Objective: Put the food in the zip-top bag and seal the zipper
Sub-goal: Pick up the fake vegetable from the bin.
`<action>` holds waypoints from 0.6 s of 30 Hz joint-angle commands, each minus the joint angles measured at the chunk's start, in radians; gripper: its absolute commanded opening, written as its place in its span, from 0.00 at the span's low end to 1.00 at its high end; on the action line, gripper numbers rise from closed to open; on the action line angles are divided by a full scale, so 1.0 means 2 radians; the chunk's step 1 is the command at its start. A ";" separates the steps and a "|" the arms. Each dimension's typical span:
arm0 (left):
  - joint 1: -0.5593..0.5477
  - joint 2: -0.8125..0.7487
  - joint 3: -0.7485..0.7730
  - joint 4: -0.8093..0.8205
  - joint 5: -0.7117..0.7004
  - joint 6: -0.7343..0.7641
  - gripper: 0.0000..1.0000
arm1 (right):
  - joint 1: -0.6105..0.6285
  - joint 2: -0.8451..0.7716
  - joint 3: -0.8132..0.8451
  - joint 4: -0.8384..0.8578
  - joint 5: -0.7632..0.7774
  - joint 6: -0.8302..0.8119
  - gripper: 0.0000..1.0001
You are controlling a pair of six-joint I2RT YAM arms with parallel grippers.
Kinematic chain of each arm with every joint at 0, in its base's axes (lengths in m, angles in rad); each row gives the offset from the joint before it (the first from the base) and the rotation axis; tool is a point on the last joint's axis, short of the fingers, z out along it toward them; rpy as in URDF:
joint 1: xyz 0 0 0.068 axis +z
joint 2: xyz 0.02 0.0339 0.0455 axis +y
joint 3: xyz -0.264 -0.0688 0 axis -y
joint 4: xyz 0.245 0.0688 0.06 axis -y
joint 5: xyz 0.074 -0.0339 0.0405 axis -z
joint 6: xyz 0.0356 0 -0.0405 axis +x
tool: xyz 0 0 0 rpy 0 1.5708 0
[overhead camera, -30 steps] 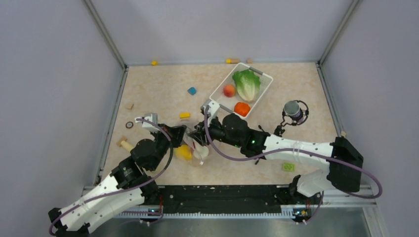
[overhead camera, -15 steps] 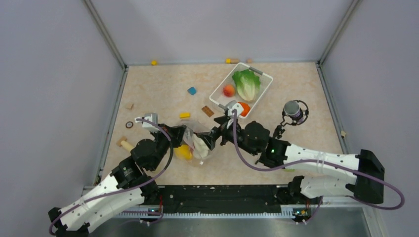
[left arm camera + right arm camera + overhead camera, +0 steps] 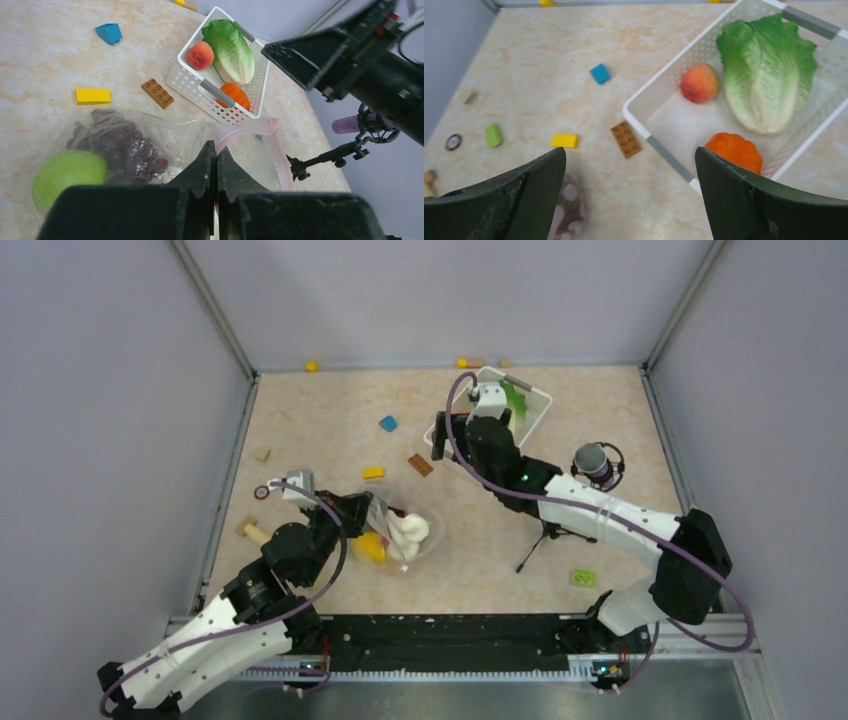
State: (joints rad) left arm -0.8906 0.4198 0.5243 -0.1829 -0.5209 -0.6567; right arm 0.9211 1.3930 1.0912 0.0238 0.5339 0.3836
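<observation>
my right gripper [image 3: 629,162] has swung from the zip-top bag [image 3: 150,135] to the white basket [image 3: 644,132], fingers wide, empty. left gripper [image 3: 216,155] stays clamped on the bag mouth. next pick due.

Inside white basket [image 3: 664,85], lettuce [image 3: 769,75], peach [image 3: 700,82], orange [image 3: 734,151]; near basket, crinkly open zip-top bag [image 3: 175,142] with grapes [image 3: 125,147], lime [image 3: 67,172]

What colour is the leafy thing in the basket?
Green lettuce, clearest in right wrist view.
</observation>
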 commanded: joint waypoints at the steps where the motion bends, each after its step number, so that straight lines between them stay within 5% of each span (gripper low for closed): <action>1: 0.001 -0.002 -0.002 0.018 -0.014 0.001 0.00 | -0.052 0.062 0.072 -0.063 -0.009 0.030 0.98; 9: 0.001 0.007 -0.002 0.022 -0.011 0.001 0.00 | -0.099 0.194 0.188 -0.197 0.033 0.066 0.99; 18: 0.001 0.017 -0.003 0.025 -0.013 0.001 0.00 | -0.141 0.266 0.230 -0.252 0.012 0.095 0.93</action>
State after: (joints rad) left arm -0.8906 0.4465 0.5228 -0.1825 -0.5335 -0.6563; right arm 0.6735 1.8977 1.4960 -0.4221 0.5777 0.5411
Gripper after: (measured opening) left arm 0.018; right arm 0.949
